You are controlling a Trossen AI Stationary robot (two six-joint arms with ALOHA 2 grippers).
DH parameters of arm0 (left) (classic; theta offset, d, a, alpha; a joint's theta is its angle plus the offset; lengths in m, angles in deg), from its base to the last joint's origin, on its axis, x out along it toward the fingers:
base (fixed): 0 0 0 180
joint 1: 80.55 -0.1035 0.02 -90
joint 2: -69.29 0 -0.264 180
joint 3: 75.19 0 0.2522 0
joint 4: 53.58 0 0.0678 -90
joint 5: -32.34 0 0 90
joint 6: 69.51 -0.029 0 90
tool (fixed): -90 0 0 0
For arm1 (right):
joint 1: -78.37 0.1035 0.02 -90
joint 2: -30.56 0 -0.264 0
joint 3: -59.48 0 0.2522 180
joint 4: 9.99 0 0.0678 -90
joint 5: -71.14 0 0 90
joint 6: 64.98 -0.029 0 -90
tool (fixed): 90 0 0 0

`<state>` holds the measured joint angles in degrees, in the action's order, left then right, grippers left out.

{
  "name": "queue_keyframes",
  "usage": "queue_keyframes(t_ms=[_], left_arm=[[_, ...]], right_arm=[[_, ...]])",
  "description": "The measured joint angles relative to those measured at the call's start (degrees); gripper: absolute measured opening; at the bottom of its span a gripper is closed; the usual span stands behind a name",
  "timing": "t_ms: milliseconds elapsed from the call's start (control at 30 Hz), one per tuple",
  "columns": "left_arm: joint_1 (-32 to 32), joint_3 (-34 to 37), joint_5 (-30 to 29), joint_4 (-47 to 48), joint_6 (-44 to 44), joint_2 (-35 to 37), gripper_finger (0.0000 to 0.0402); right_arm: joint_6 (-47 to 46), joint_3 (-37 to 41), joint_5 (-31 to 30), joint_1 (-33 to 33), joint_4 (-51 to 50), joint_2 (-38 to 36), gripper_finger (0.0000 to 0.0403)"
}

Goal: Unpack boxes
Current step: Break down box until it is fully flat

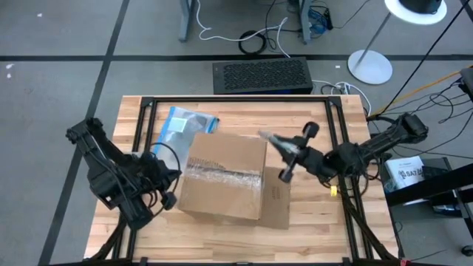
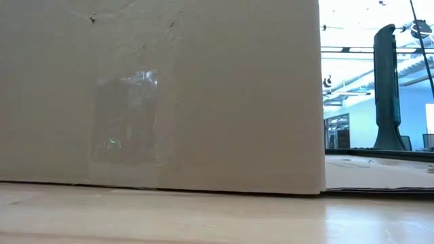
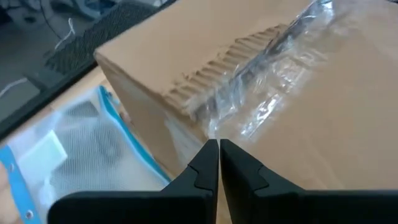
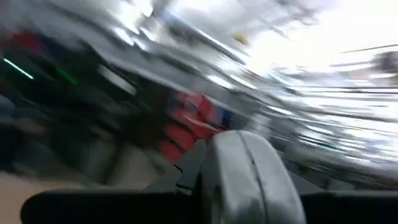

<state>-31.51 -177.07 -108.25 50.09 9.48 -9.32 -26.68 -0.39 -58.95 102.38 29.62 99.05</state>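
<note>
**One taped carton, one knife, and a seam half torn**

Although the task speaks of boxes, only one box (image 1: 225,177) shows: a plain brown corrugated carton standing in the middle of the tabletop (image 1: 318,214), its top seam running under crinkled clear tape (image 1: 222,176). One flap lies flat on the wood at its right side. I judge it stiff in its walls but easy to dent at the flaps, light enough to slide if pushed, so a cut or pull along the seam wants the other arm bracing it. The glossy tape will be slippery; the torn, fluted cardboard edge (image 3: 230,68) seen in the left wrist view offers the better purchase, as does the loose tape end beside it.

Left gripper (image 3: 219,152) sits at the box's left upper edge, its jaws closed together on nothing, tips just short of the ragged seam. Right gripper (image 1: 299,151) hovers over the box's right upper corner; its jaws are clamped on a slim grey tool (image 1: 272,139), apparently a cutter, whose tip points slightly upward, out over the carton.

Counted: one box, one grey tool, one clear pouch with blue edge (image 1: 181,124) lying partly behind the box's far left corner, one black grille-topped unit (image 1: 262,75) on the floor beyond the tabletop, and two arms.
</note>
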Motion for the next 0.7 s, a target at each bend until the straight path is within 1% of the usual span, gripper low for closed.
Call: queue_keyframes(t_ms=[67, 133, 200, 367, 467, 533, 633, 700], left_arm=[[0.39, -0.70, -0.89, 0.04, -2.59, 0.00, 0.0022], [1.17, -1.04, -2.42, -0.64, -4.50, -0.04, 0.0022], [1.94, -1.10, -3.55, -3.73, -8.28, -0.02, 0.0022], [2.09, -1.11, -3.61, -14.15, -20.03, -0.04, 0.0022], [1.51, -1.09, -1.13, -19.75, -26.55, -0.04, 0.0022], [0.82, -0.81, 1.28, -22.31, -29.28, -0.04, 0.0022], [-0.60, -0.30, 4.84, -23.29, -32.05, -0.04, 0.0022], [-1.47, 0.16, 7.01, -23.69, -32.94, -0.04, 0.0022]], right_arm=[[-6.23, -0.13, 6.09, -1.31, 0.35, 1.10, 0.0066], [-10.84, -0.85, 9.46, -3.11, 0.52, 3.04, 0.0066], [-14.29, -2.35, 11.99, -4.81, 0.52, 5.68, 0.0066], [-19.06, -11.16, 19.52, -7.59, -0.89, 14.49, 0.0066], [-19.67, -18.95, 20.93, -8.27, -6.54, 20.36, 0.0066], [-21.19, -24.61, 21.00, -8.48, -11.24, 23.97, 0.0066], [-21.97, -31.76, 20.98, -8.68, -16.61, 28.90, 0.0066], [-22.26, -34.82, 20.97, -8.68, -18.10, 31.61, 0.0066]])
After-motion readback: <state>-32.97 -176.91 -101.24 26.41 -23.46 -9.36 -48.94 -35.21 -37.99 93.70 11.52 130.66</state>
